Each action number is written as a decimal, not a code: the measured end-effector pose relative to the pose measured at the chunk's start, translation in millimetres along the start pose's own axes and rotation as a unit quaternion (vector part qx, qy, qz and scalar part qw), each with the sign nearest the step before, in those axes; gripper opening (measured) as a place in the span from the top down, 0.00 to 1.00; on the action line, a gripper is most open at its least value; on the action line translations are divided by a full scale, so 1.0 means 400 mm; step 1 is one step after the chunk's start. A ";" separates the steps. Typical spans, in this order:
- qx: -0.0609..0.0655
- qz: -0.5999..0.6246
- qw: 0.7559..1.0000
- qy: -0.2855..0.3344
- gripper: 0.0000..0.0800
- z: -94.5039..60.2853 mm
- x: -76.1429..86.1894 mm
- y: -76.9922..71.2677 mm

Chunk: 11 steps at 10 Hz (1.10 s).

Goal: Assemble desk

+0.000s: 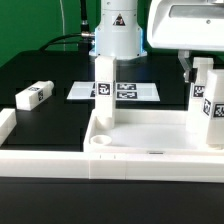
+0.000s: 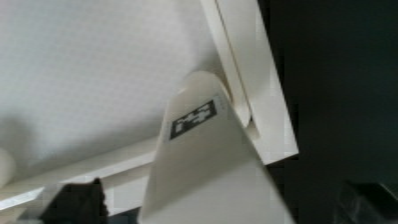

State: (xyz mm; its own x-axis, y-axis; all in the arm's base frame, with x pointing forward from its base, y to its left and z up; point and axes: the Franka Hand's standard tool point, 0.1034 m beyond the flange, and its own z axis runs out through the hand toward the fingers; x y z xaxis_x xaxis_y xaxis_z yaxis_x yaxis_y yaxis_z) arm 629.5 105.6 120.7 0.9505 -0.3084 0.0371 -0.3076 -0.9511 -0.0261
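Observation:
The white desk top (image 1: 150, 135) lies tray side up at the front. One white leg (image 1: 103, 95) stands upright in its corner on the exterior view's left. A second leg (image 1: 207, 100) stands upright in the corner on the exterior view's right, under my gripper (image 1: 203, 68). In the wrist view this leg (image 2: 210, 160) runs between my jaws down to the desk top's corner (image 2: 107, 70). My gripper (image 2: 214, 205) is around it, with a gap showing beside the one dark finger (image 2: 80, 200) in view. A third leg (image 1: 33, 95) lies loose on the black table at the exterior view's left.
The marker board (image 1: 135, 91) lies flat behind the desk top. A long white border rail (image 1: 40, 155) runs along the front on the exterior view's left. The robot's white base (image 1: 118, 35) stands at the back.

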 end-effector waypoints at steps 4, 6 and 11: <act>-0.010 -0.139 0.990 0.004 0.19 0.001 0.000 -0.003; -0.010 -0.151 0.988 0.005 0.25 0.002 0.000 -0.002; -0.009 -0.130 0.991 0.005 0.64 0.002 0.000 -0.002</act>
State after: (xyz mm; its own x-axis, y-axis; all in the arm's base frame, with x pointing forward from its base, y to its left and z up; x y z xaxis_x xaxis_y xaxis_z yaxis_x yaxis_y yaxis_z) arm 629.8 106.4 120.0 0.9974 -0.0522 0.0497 -0.0524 -0.9986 0.0038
